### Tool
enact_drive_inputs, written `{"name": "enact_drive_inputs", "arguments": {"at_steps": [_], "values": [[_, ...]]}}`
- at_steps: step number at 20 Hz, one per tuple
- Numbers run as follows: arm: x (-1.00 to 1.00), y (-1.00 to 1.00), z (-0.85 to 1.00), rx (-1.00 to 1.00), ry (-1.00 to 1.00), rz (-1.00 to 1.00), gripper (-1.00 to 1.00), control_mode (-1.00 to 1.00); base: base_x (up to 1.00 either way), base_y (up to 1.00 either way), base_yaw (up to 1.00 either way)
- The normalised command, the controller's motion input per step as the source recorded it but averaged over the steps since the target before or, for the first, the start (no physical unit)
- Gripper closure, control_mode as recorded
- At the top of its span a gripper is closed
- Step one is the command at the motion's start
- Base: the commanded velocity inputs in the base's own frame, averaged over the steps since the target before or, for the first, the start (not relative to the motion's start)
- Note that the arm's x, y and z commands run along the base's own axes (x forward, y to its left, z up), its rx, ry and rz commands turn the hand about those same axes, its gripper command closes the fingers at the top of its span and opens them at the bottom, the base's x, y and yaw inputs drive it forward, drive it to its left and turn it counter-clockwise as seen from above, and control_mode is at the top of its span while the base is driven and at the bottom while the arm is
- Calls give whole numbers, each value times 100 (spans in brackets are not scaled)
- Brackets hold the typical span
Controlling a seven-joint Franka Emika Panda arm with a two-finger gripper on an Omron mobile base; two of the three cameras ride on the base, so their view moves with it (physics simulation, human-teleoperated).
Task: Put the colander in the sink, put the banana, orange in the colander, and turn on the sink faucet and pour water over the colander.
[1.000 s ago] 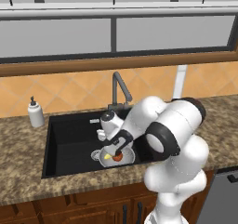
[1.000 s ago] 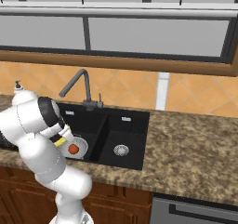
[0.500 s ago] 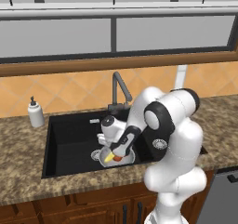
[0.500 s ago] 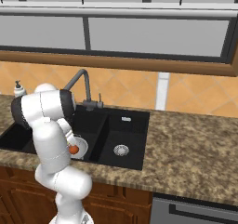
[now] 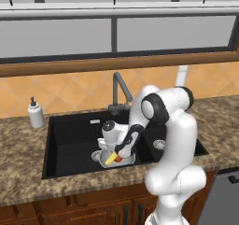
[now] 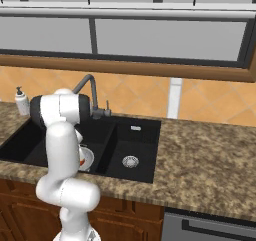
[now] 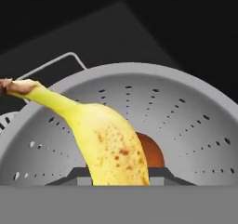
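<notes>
The gripper had descended into the sink, still pinching the banana above the colander; orange at 3 o'clock. Release remained.

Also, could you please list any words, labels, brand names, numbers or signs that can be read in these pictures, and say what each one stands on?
There is no readable text.
White soap dispenser bottle: plain, no label.
Dark grey gooseneck faucet: no marking.
Silvery-grey perforated metal colander: holes only.
Spotted yellow banana: brown specks, no sticker.
Grey appliance front: nothing legible.
</notes>
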Motion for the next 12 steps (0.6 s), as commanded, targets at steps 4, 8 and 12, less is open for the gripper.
{"name": "enact_drive_inputs", "arguments": {"at_steps": [4, 8, 12], "values": [[22, 0, -28, 0, 13, 0, -100, -100, 0, 0, 0], [23, 0, -17, -3, 12, 0, -100, -100, 0, 0, 0], [6, 0, -10, -3, 12, 0, -100, -100, 0, 0, 0]]}}
